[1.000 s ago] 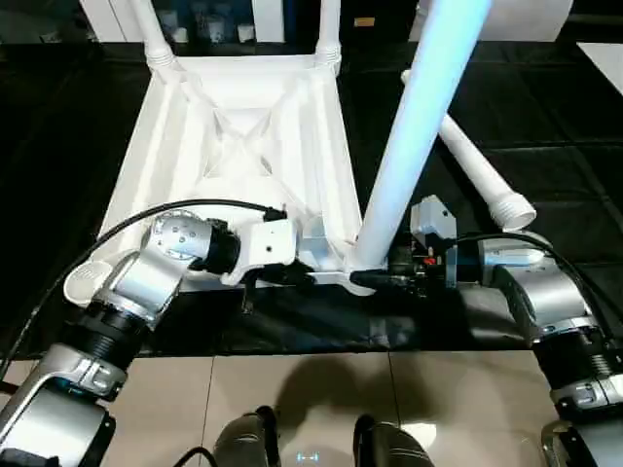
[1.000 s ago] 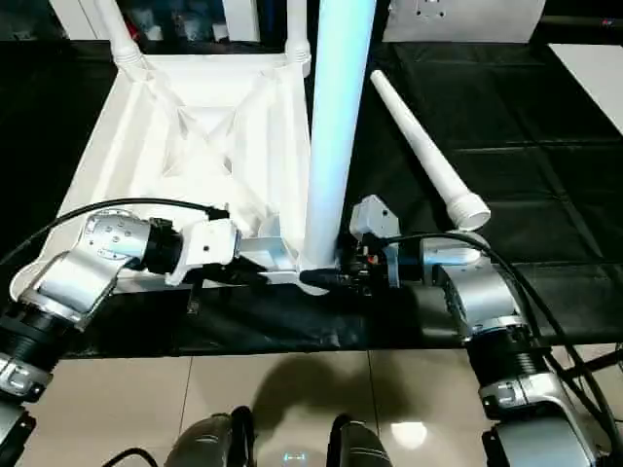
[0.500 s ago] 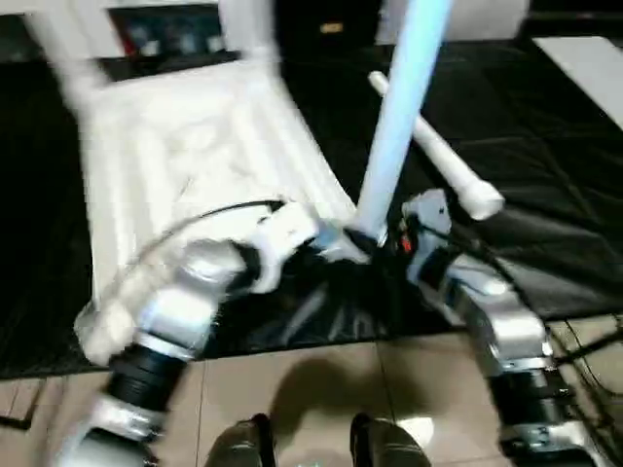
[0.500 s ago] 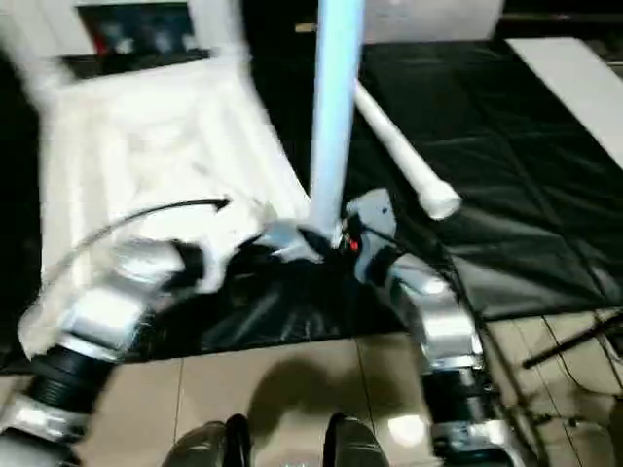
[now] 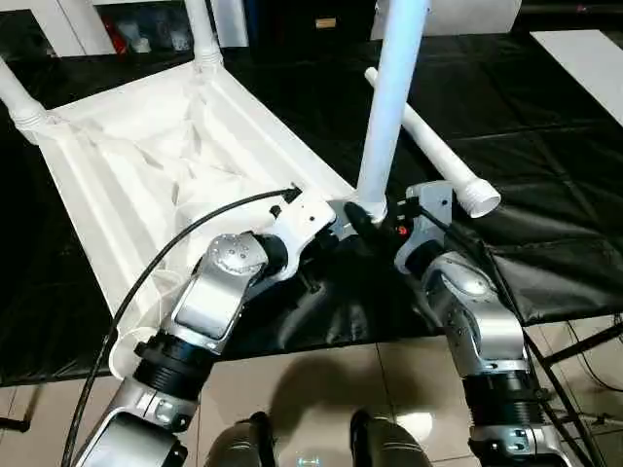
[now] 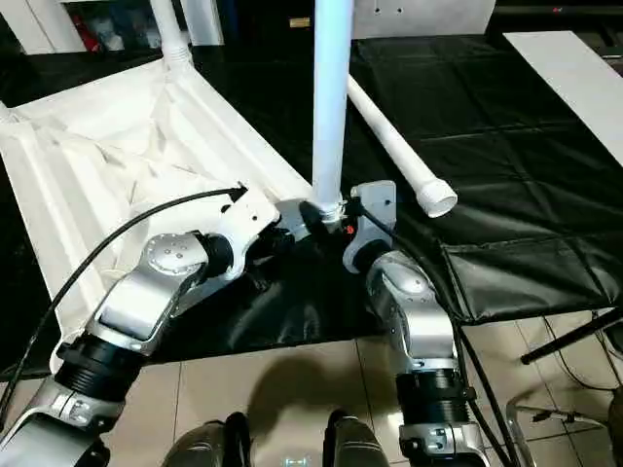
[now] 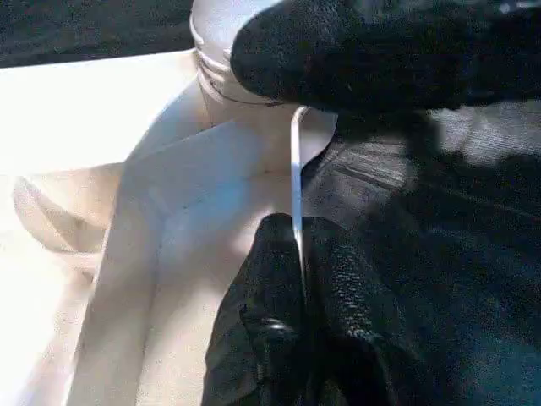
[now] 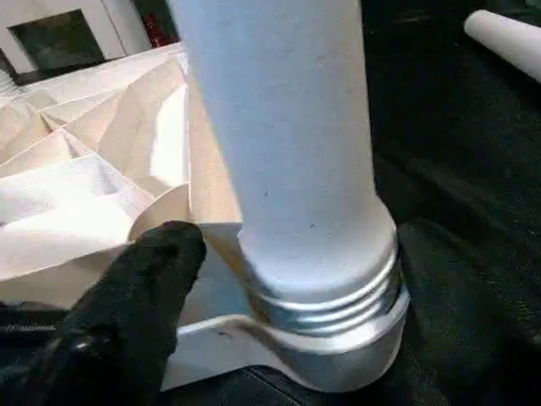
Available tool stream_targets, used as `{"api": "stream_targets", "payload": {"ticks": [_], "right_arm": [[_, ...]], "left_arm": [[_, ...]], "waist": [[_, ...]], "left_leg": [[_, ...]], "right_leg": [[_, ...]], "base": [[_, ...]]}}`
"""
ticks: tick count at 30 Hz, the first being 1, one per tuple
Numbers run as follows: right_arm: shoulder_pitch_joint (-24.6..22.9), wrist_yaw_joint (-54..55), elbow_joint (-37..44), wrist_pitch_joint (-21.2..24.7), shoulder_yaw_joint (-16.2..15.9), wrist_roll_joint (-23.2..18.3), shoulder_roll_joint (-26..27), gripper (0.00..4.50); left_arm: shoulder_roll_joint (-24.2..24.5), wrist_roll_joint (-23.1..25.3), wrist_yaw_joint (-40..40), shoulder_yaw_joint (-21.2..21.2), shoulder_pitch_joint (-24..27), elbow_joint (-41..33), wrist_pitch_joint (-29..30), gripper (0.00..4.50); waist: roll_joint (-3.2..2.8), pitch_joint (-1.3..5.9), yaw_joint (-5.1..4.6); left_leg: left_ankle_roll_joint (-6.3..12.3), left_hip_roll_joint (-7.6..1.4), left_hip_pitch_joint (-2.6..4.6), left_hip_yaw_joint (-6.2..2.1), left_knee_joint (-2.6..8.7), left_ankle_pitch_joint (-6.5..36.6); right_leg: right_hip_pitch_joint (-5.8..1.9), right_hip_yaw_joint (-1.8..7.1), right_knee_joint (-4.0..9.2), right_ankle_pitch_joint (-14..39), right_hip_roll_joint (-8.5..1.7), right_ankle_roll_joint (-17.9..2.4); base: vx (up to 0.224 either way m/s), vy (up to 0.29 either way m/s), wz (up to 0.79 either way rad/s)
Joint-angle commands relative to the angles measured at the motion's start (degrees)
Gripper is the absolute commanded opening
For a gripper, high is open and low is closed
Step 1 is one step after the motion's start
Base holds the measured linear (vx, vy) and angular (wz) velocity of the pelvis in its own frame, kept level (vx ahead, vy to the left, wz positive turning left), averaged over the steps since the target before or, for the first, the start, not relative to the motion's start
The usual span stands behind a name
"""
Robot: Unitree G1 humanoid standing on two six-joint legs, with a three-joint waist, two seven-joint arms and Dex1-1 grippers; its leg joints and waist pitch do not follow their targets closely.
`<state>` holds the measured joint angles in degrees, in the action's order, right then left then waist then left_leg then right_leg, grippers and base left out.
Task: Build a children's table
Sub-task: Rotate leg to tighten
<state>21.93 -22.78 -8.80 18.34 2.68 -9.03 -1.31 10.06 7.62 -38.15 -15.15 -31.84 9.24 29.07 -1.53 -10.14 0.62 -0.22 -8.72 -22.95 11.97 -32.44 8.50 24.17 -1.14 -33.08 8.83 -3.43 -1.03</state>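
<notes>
Table top: the children's table (image 5: 146,165) lies upside down on the black-covered work table (image 5: 545,146), ribbed underside up, so its corner sockets face upward to take the legs.
Near corner socket: this socket (image 8: 338,338) sits at the near-right corner of the table top; an upright leg (image 5: 389,107) stands in it, its threaded collar showing just above the socket rim, so I judge it not fully seated yet.
Far legs: two more legs (image 5: 201,29) rise from the far corners, already placed.
Loose leg: the fourth leg (image 5: 433,146) lies flat on the black cover just beside the upright one, open end toward the robot, waiting its turn.
Left gripper: the left gripper (image 7: 296,245) pinches the thin edge wall of the table top next to the near socket, one finger on each side of the wall, closed narrow on it; this looks meant to steady the top while the leg is worked.
Right gripper: the right gripper (image 5: 375,222) is at the base of the upright leg, beside the socket; one black finger (image 8: 135,288) rests against the table wall just beside the leg, but whether the fingers clasp the leg I cannot tell.
Fourth socket: the near-left corner (image 5: 122,360) has no leg in it.
</notes>
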Motion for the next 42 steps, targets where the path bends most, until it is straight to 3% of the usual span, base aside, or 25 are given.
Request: {"api": "stream_targets", "payload": {"ticks": [1, 4, 5, 7, 10, 12, 13, 14, 17, 19, 20, 23, 28, 29, 31, 33, 38, 42], "right_arm": [[-2.2, -1.2, 1.4, 2.1, 0.1, -1.9, -0.1, 4.36], [-3.3, -0.9, 2.7, 1.7, 1.9, -2.7, -0.7, 4.45], [-3.8, -0.6, 3.4, 1.5, 3.0, -3.6, -0.9, 4.48], [-4.3, -1.2, 5.0, 1.2, 4.1, -5.0, -1.6, 4.48], [-4.0, -3.2, 6.9, 1.1, 3.8, -6.0, -2.7, 4.48], [-3.2, -6.4, 9.4, 3.9, 3.1, -8.5, -4.2, 4.48], [-3.0, -7.8, 10.0, 4.9, 2.7, -9.4, -5.0, 4.48], [-2.9, -8.5, 10.1, 4.9, 2.5, -9.5, -5.4, 4.48], [-0.9, -16.1, 9.7, 4.5, 0.7, -10.8, -9.9, 4.48], [-0.1, -17.9, 9.3, 5.0, 0.6, -11.5, -11.0, 4.48], [1.3, -20.7, 8.3, 5.5, 0.1, -12.2, -12.5, 4.48], [4.3, -26.2, 5.5, 5.4, -1.6, -12.4, -15.0, 4.48], [11.9, -26.0, -6.3, -0.7, -1.9, -9.0, -15.4, 4.48], [13.1, -25.3, -8.3, -2.0, -1.6, -8.4, -15.1, 4.50], [15.4, -22.6, -12.4, -4.9, -0.8, -7.0, -14.7, 4.50], [18.0, -18.3, -17.6, -8.1, 0.5, -5.6, -14.2, 4.50], [18.5, -18.0, -20.0, -8.7, 0.4, -5.4, -14.2, 4.50], [12.3, -24.4, -11.5, -4.5, -3.2, -7.0, -14.3, 4.50]], "left_arm": [[-0.2, 0.1, 1.8, 0.6, -1.5, 1.7, -3.8, 0.00], [-1.3, -1.6, 2.8, 2.4, -2.1, 3.3, -3.4, 0.00], [-1.9, -3.2, 2.4, 3.5, -2.3, 3.6, -3.1, 0.28], [-3.0, -4.6, 3.6, 5.3, -2.7, 3.2, -3.5, 0.28], [-2.8, -4.6, 4.4, 6.0, -2.6, 1.6, -4.2, 0.28], [-1.6, -5.6, 2.8, 6.3, -1.7, -0.6, -2.8, 0.28], [-1.0, -5.8, 2.4, 6.5, -1.5, -1.3, -2.3, 0.28], [-0.7, -5.8, 2.3, 6.6, -1.4, -1.6, -2.1, 0.28], [5.2, -4.9, -0.2, 7.9, 0.4, -5.8, 1.1, 0.28], [7.2, -5.1, -1.4, 8.6, 1.0, -7.3, 2.3, 0.28], [10.5, -5.7, -3.5, 9.6, 2.0, -9.6, 3.9, 0.28], [17.0, -6.4, -6.8, 10.7, 4.1, -13.5, 6.9, 0.28], [24.3, -6.0, -7.8, 12.9, 5.8, -16.9, 12.1, 0.28], [25.1, -5.7, -7.7, 13.4, 5.8, -17.1, 13.4, 0.62], [26.4, -5.2, -7.4, 14.2, 5.9, -17.8, 15.1, 0.64], [28.6, -4.5, -6.7, 14.3, 6.1, -18.4, 16.5, 0.64], [31.5, -3.3, -6.1, 13.7, 6.9, -18.8, 18.0, 0.64], [35.6, 0.3, -5.0, 12.0, 7.6, -18.4, 19.4, 0.80]], "waist": [[0.08, 4.62, 0.41], [0.16, 4.76, 0.62], [0.27, 4.92, 0.80], [0.12, 5.01, 0.84], [-0.07, 5.34, 1.05], [-0.17, 5.41, 1.12], [-0.65, 5.27, 1.29], [-0.47, 5.19, 1.20], [-0.51, 5.08, 1.31], [-0.76, 4.97, 1.30], [-0.87, 4.97, 1.40], [-0.89, 5.20, 1.64], [-1.04, 4.89, 1.44], [-1.13, 4.88, 1.56], [-0.87, 4.78, 1.61], [-1.02, 4.84, 1.52], [-0.98, 4.99, 1.93], [-1.15, 4.99, 2.22]], "left_leg": [[2.98, -3.99, 1.73, -2.39, 3.93, 15.1], [3.20, -4.04, 1.66, -2.36, 3.89, 14.1], [3.86, -3.97, 1.42, -2.34, 3.69, 12.1], [4.80, -3.93, 1.39, -2.20, 3.52, 10.6], [6.53, -3.89, 1.00, -2.28, 3.22, 7.8], [7.42, -3.96, 1.01, -2.20, 3.08, 7.6], [7.71, -4.07, 1.04, -2.22, 3.08, 7.6], [7.71, -4.07, 1.03, -2.15, 3.12, 8.1], [6.94, -4.16, 1.05, -2.33, 3.17, 8.8], [6.29, -4.18, 1.44, -2.13, 3.15, 8.8], [6.10, -4.19, 1.62, -2.09, 3.10, 8.8], [5.92, -4.44, 1.73, -2.34, 3.11, 7.5], [4.63, -4.17, 1.62, -2.21, 3.05, 8.2], [4.30, -4.25, 1.72, -2.17, 2.99, 8.5], [3.73, -4.22, 1.73, -2.20, 3.13, 9.0], [3.24, -4.14, 1.67, -2.28, 3.12, 9.0], [3.78, -4.17, 1.70, -2.20, 2.99, 7.9], [5.72, -4.25, 1.44, -2.33, 2.97, 6.6]], "right_leg": [[-2.10, 2.45, 4.27, 17.2, -4.80, -11.4], [-2.20, 2.42, 4.15, 16.2, -4.84, -11.7], [-2.41, 2.38, 3.88, 14.0, -4.93, -12.4], [-2.43, 2.30, 3.75, 11.7, -4.73, -13.2], [-2.70, 2.11, 3.08, 7.3, -4.64, -13.7], [-2.81, 2.06, 3.10, 6.3, -4.77, -14.5], [-2.61, 1.98, 3.09, 6.3, -4.64, -15.0], [-2.64, 1.91, 3.18, 6.6, -4.53, -15.0], [-2.80, 1.74, 3.06, 8.4, -4.62, -14.5], [-2.44, 1.76, 3.15, 9.4, -4.44, -14.2], [-2.29, 1.76, 3.18, 9.5, -4.39, -14.2], [-2.30, 1.57, 2.49, 7.3, -4.47, -15.5], [-2.21, 1.54, 2.65, 8.5, -4.58, -16.2], [-2.14, 1.61, 2.64, 8.9, -4.72, -16.2], [-2.15, 1.58, 2.69, 10.1, -4.61, -15.8], [-2.11, 1.49, 2.66, 10.9, -4.68, -15.8], [-2.19, 1.53, 2.38, 8.7, -4.59, -15.4], [-2.22, 1.33, 2.12, 6.4, -4.44, -14.9]], "base": [[0.000, 0.000, 0.00], [0.000, 0.000, 0.00], [0.000, 0.000, 0.00], [0.000, 0.000, 0.00], [0.000, 0.000, 0.00], [0.000, 0.000, 0.00], [0.000, 0.000, 0.00], [0.000, 0.000, 0.00], [0.000, 0.000, 0.00], [0.000, 0.000, 0.00], [0.000, 0.000, 0.00], [0.000, 0.000, 0.00], [0.000, 0.000, 0.00], [0.000, 0.000, 0.00], [0.000, 0.000, 0.00], [0.000, 0.000, 0.00], [0.000, 0.000, 0.00], [0.000, 0.000, 0.00]]}}
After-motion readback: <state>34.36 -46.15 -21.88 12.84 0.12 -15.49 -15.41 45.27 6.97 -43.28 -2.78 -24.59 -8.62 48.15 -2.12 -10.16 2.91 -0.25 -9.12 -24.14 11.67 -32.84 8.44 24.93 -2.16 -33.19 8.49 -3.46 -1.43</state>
